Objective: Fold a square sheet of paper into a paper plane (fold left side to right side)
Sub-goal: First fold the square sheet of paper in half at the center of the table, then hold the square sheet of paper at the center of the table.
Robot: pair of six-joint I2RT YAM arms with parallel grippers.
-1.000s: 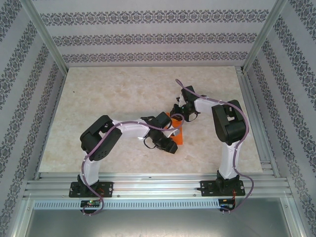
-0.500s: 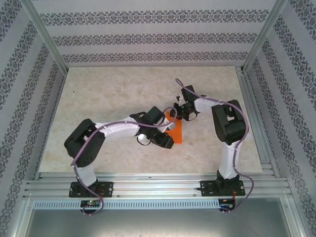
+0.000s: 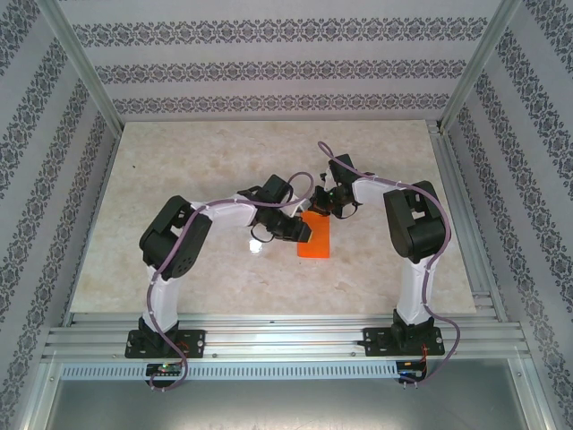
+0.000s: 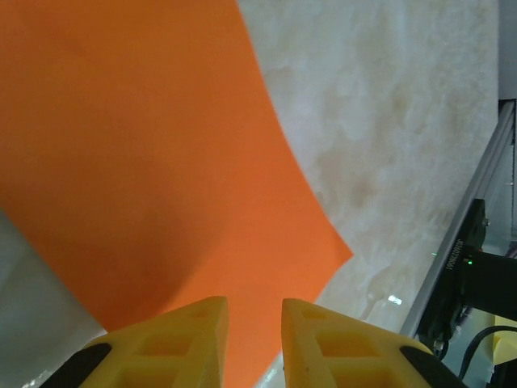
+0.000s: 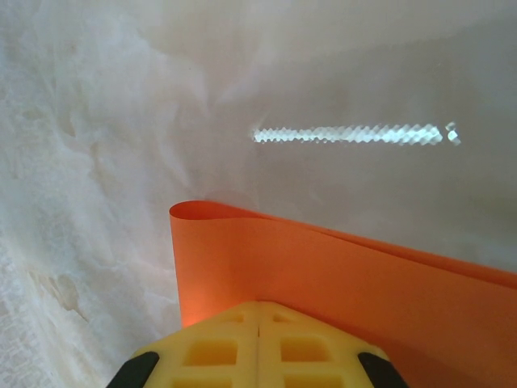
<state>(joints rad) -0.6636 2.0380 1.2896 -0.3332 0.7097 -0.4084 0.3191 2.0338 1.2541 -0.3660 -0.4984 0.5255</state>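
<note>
Your right gripper [image 5: 258, 309] has its two yellow fingers pressed tight together, and they pinch the near edge of the square sheet of paper [image 5: 339, 271], which rises from the tips and curls over at its left end. From above, that same gripper [image 3: 325, 199] sits at the sheet's far end.

Your left gripper [image 4: 254, 305] has its two fingers a narrow gap apart, with orange showing through the gap. They hover over the sheet [image 4: 145, 162] near one corner, and you cannot tell from here whether they touch it. In the top view it [image 3: 301, 231] is at the sheet's left edge.

You have one sheet [image 3: 316, 242] only, bright orange and plain. From above it reads as a narrow upright rectangle between the two grippers, near the middle of the table [image 3: 197, 161].

Count two arms, one reaching in from each side, and one pale marbled tabletop under it all.
</note>
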